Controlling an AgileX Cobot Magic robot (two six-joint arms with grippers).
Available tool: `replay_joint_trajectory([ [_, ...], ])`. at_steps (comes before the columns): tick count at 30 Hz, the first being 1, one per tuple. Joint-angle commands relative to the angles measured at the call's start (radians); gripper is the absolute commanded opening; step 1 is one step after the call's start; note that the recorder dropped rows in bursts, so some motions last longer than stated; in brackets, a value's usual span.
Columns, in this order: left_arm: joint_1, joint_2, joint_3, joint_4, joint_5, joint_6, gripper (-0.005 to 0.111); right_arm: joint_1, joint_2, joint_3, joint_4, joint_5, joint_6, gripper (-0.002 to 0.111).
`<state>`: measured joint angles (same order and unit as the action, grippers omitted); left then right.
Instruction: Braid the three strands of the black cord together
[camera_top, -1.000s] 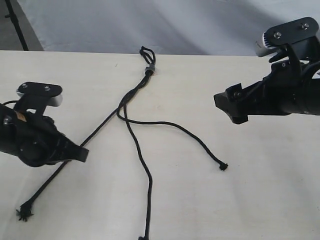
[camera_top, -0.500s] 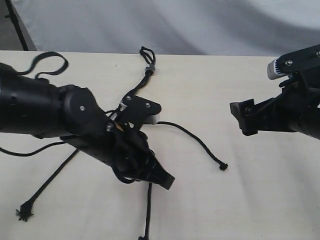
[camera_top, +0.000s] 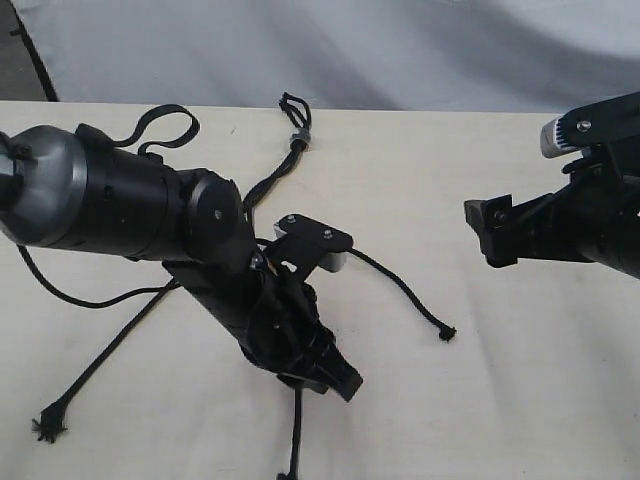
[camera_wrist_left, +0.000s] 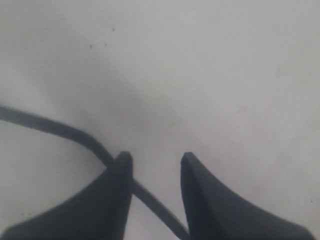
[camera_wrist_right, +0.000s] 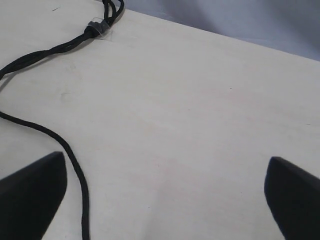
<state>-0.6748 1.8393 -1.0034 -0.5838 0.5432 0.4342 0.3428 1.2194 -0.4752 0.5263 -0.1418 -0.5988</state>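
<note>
Pale table (camera_top: 500, 400) — left gripper (camera_wrist_left: 155, 157) part-open astride 1 strand (camera_wrist_left: 50, 126); right gripper (camera_wrist_right: 166, 165) wide open, empty.

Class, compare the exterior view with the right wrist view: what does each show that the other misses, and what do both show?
Only exterior: the left gripper low over the middle strand, and two frayed strand ends. Only right wrist: the wide gap between the right gripper's jaws, table showing through. Both: the grey band and the twisted cord beside it.
</note>
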Motion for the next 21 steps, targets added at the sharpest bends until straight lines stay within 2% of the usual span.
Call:
replay_joint_trajectory([
  [1,-0.063,0.000,-0.006,0.062,0.024,-0.058,0.041,-0.004,0.001,0.003,0.002,-0.015,0.009,0.100],
  [4,-0.085,0.000,-0.012,0.133,-0.010,-0.074,0.043,-0.004,0.001,0.003,0.002,-0.015,0.009,0.100],
  [8,-0.079,0.000,-0.059,0.350,-0.010,-0.192,0.038,-0.004,0.001,0.003,0.002,-0.015,0.009,0.100],
  [10,-0.079,0.000,-0.085,0.526,-0.008,-0.346,0.038,-0.004,0.001,0.003,0.002,-0.015,0.009,0.100],
  [11,-0.079,0.000,-0.101,0.685,0.045,-0.540,0.039,-0.004,0.001,0.003,0.002,-0.015,0.009,0.100],
  [13,-0.079,0.000,-0.106,0.797,0.148,-0.751,0.049,-0.004,0.001,0.003,0.003,-0.015,0.018,0.100],
  [16,-0.082,0.000,-0.106,0.692,0.171,-0.743,0.056,-0.004,0.001,0.003,0.003,-0.015,0.036,0.100],
  [18,-0.082,0.000,-0.106,0.593,0.138,-0.665,0.056,-0.004,0.001,0.003,0.003,-0.015,0.036,0.100],
  [21,-0.082,0.028,-0.106,0.548,0.134,-0.645,0.056,-0.004,0.001,0.003,0.003,-0.015,0.036,0.100],
])
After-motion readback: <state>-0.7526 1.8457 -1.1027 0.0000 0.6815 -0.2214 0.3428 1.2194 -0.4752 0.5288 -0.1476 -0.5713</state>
